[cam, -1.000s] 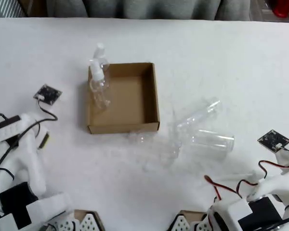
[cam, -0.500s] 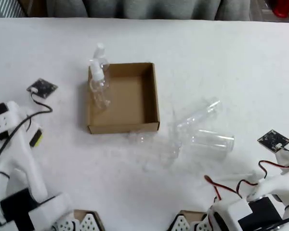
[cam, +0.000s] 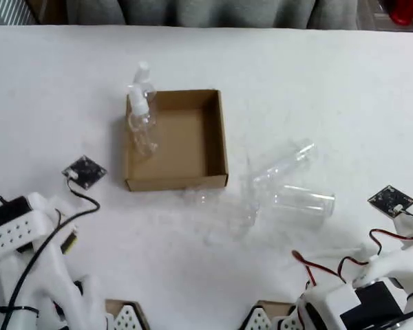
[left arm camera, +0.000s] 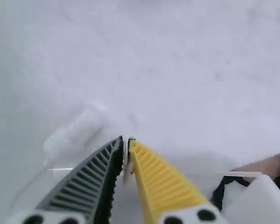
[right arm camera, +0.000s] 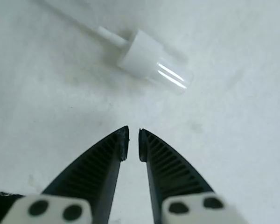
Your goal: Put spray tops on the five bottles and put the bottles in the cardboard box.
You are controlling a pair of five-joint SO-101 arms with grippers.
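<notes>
Left gripper (left arm camera: 126, 145): tips pressed together, nothing held, low over the table (cam: 316, 82).
Right gripper (right arm camera: 133, 137): tips all but touching, empty. A spray top (right arm camera: 141, 57) lies loose just beyond it.
Step, as judged: fetching a top for an uncapped bottle. The next move calls for parting the fingers, then closing on the white collar.
Loose bottles (cam: 301, 202): about three, clear, lying beside the box.
Cardboard box (cam: 223, 137): holds two capped bottles (cam: 142, 113) along the wall on the left arm's side.
</notes>
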